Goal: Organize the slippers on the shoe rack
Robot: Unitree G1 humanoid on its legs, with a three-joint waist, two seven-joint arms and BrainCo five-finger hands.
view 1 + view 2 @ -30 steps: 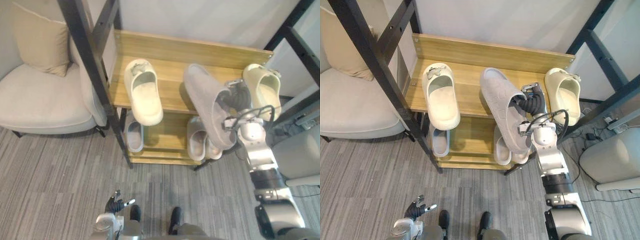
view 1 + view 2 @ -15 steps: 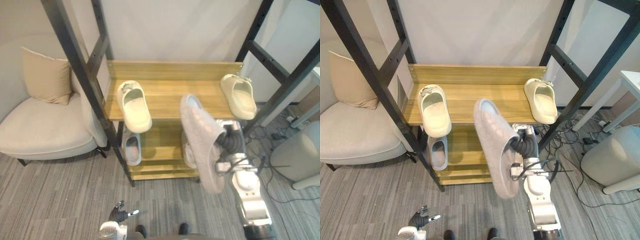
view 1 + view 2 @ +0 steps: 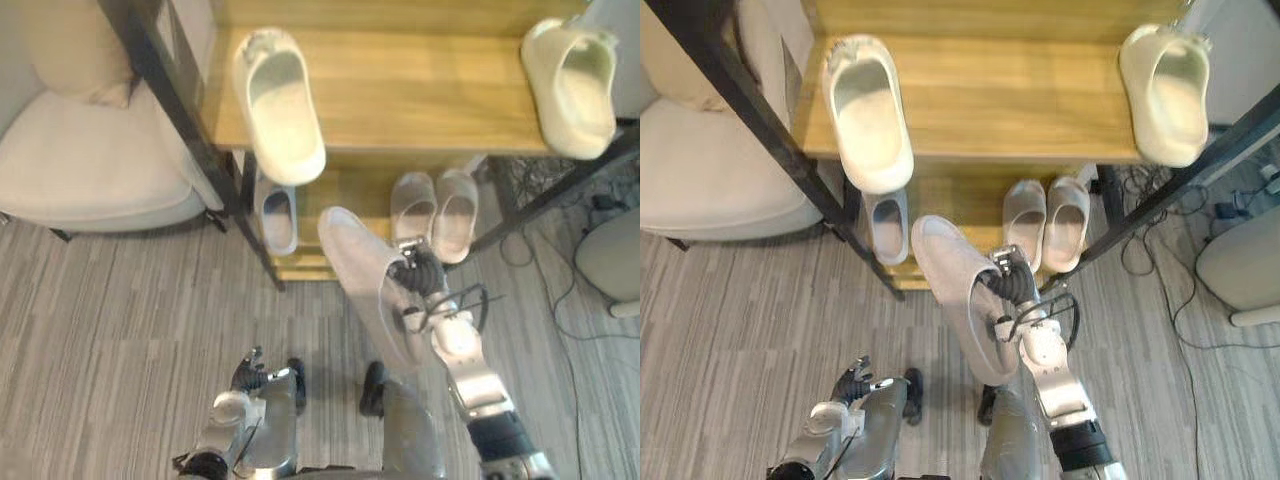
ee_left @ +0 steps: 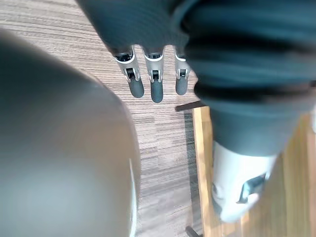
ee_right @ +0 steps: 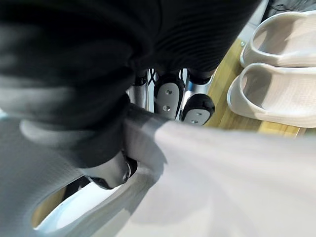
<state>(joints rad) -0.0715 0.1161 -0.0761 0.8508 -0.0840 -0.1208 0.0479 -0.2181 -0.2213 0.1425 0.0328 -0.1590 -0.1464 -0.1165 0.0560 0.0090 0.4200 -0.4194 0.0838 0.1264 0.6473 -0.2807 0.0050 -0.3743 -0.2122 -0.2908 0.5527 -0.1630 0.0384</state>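
Wood, metal, matt slippers
The shoe rack (image 3: 430,90) had smooth wood shelves on black metal posts; the cream slipper (image 3: 280,100) on it looked smooth and matt, the grey slipper (image 3: 360,270) before it matt too.

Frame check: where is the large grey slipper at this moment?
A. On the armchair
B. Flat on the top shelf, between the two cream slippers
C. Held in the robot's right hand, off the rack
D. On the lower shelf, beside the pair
C: the right hand is curled round the rim of the grey slipper, holding it over the floor in front of the shoe rack, on neither shelf.
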